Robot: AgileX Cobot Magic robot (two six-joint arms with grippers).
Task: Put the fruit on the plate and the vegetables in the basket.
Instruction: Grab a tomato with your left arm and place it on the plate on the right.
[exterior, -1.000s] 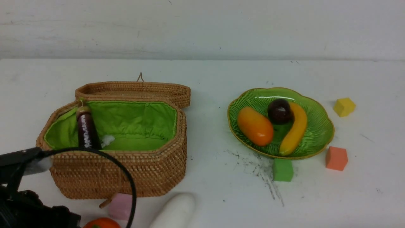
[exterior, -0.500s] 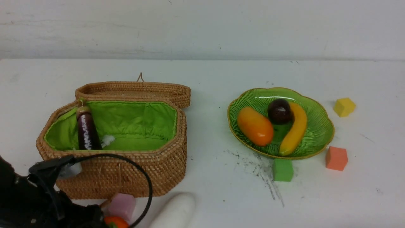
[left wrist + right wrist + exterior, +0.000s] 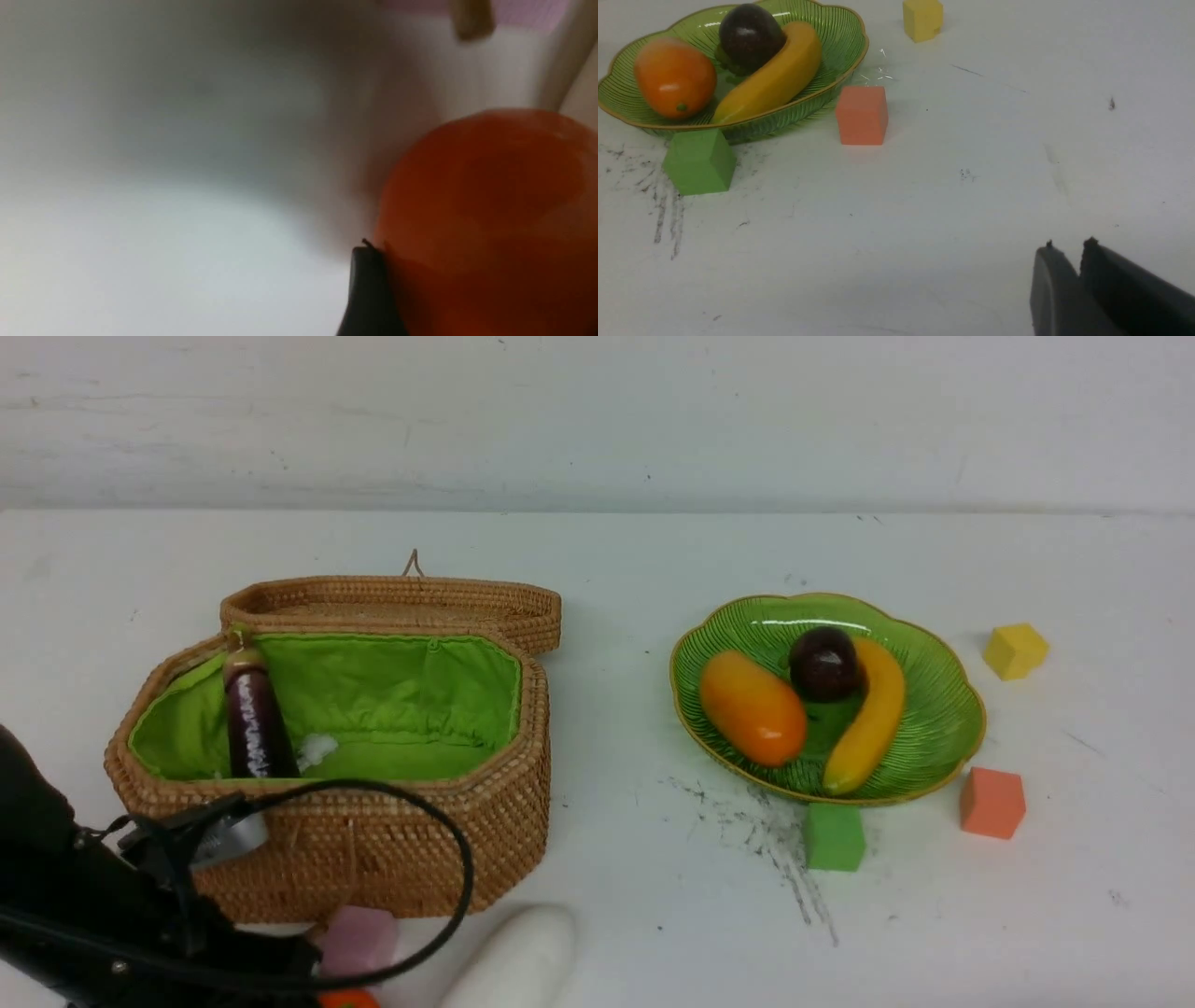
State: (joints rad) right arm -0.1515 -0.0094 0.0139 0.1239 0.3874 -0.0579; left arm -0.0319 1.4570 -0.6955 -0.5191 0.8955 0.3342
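Sitting at the near edge of the white table (image 3: 653,569), just in front of a pink cube (image 3: 359,938), the round orange-red fruit (image 3: 347,1000) barely peeks out beneath the left arm (image 3: 93,915). Seen from that wrist, the left gripper (image 3: 371,280) has one black finger against the fruit's side, but I cannot tell whether it is actually gripped. The large white vegetable (image 3: 518,957) lies just beside it, outside the wicker basket (image 3: 373,840). In the basket the purple eggplant (image 3: 250,719) leans on the green lining, and the lid (image 3: 392,602) is thrown back. The green scalloped plate (image 3: 943,747) carries the mango (image 3: 752,707), the banana (image 3: 868,719) and the maroon ball (image 3: 824,663). A green cube (image 3: 834,837), an orange cube (image 3: 991,803) and a yellow cube (image 3: 1015,651) sit around it. The right gripper (image 3: 1069,246) hangs low over the table, fingers pinched nearly together on nothing.
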